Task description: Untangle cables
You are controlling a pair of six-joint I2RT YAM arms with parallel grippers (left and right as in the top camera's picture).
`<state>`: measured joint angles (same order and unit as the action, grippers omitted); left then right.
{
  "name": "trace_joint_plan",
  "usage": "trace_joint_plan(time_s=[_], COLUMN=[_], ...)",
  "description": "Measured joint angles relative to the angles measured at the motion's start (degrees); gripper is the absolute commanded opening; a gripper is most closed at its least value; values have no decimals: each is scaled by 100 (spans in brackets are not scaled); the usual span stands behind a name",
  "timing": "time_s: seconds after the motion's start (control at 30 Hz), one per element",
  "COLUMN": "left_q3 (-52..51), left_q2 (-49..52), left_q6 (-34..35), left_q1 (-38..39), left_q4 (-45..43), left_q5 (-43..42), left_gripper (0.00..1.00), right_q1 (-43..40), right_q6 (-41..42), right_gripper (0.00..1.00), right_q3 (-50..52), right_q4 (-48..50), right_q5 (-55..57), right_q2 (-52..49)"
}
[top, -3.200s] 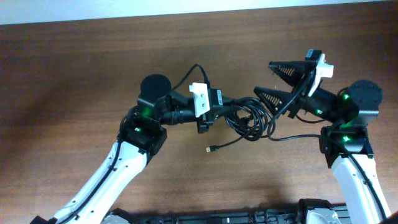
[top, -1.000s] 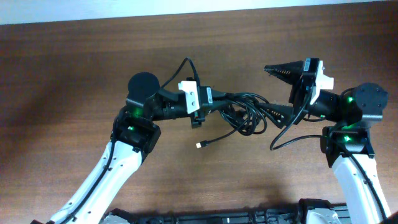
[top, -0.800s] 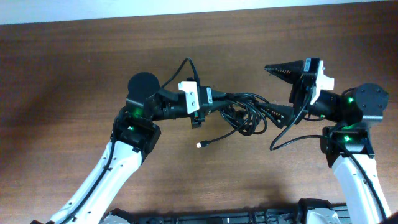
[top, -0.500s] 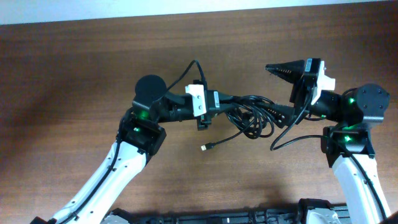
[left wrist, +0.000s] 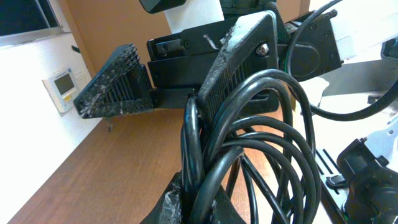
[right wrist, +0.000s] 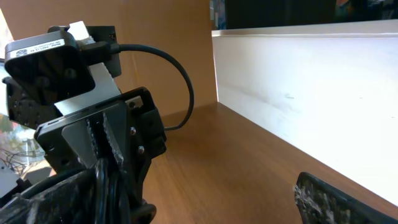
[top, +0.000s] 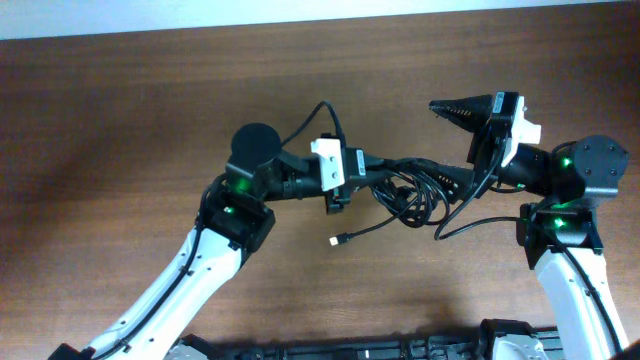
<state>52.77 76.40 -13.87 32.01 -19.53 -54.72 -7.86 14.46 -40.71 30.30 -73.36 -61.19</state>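
The cables are a tangled bundle of thin black loops hanging over the table's middle. My left gripper is shut on the bundle's left side; up close the cables rise out of its pinched fingertips. One loose plug end dangles below. My right gripper is open wide. Its upper finger is free, while its lower finger reaches into the loops. In the right wrist view the left gripper clamps the cables beside my near finger.
A thin black cord loops from the right gripper back to the right arm. The brown wooden table ends at a pale wall along the far edge. A dark frame runs along the front edge.
My left arm has barely moved the bundle, and the dangling plug end stayed nearly in place. The right gripper stayed open and nearly still.
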Motion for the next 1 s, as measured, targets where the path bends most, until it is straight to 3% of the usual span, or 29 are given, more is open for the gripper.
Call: trace_joint_plan(time_s=[0.13, 0.3, 0.7, 1.0], left_q3=[-4, -46, -46, -50], left_q2=[4, 146, 195, 205], left_q6=[-2, 116, 321, 345], left_q1=[35, 33, -2, -24], left_q4=[-125, -920, -802, -817], left_q5=[24, -59, -94, -354], left_gripper=[0, 0, 0, 0], right_q1=[2, 0, 46, 66], right_q6=[31, 120, 105, -212], right_gripper=[99, 99, 99, 98], right_q3=[0, -39, -42, -61], right_q4=[-4, -72, -769, -1515], right_q5=[28, 304, 789, 1801], right_q2=[7, 131, 181, 188])
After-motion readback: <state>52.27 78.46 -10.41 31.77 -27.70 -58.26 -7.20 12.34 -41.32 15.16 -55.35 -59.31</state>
